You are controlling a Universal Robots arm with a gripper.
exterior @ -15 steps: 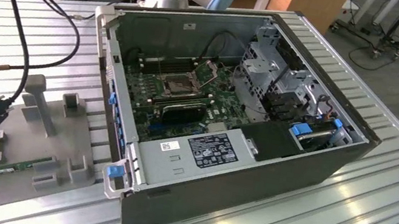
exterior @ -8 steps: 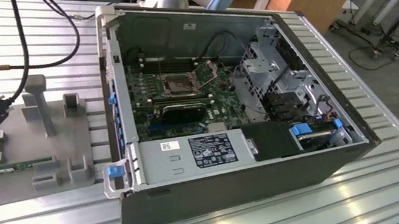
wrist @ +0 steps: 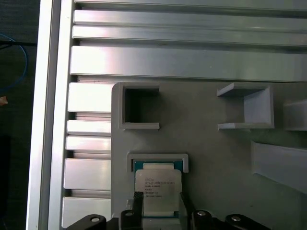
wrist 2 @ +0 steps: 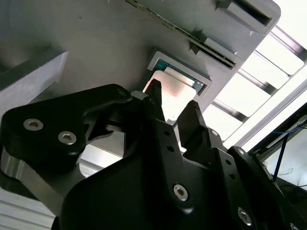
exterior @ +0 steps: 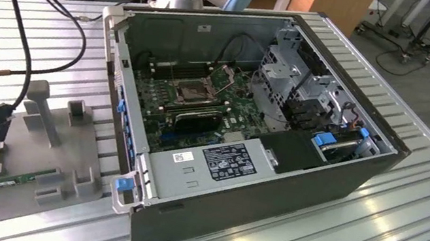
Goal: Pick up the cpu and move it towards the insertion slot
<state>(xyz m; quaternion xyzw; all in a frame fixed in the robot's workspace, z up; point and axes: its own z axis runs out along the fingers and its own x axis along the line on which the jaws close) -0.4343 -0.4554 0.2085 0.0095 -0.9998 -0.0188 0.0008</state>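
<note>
Worktop (exterior: pixel 410 215): slatted metal, carrying a grey fixture (wrist: pixel 216 158) by its edge at the exterior view's left and an open case (exterior: pixel 273 190) about mid-worktop.
Cpu (wrist: pixel 157 189): lies flat in a shallow walled recess near one edge of the fixture, next to a square pocket (wrist: pixel 139 105).
Cpu facing: silvery top up, with lines of print on it; a thin green rim shows around the metal.
Cpu axis: square, so no long axis; its edges run parallel to the recess walls and the fixture's edge.
Gripper (wrist: pixel 159 207): low over the recess, at the fixture end of the worktop in the exterior view.
Fingers (wrist: pixel 137 205): black, spread apart, one at each of two opposite cpu edges, with the metal top showing between them in both wrist views.
Contact: I cannot tell whether the fingers press on the cpu's edges; the cpu sits level in the recess.
Slot (exterior: pixel 193 93): silver-framed square on the green board inside the case, well apart from the cpu and the gripper.
Memory stick (exterior: pixel 10 180): long and green, lying on the fixture near the gripper.
</note>
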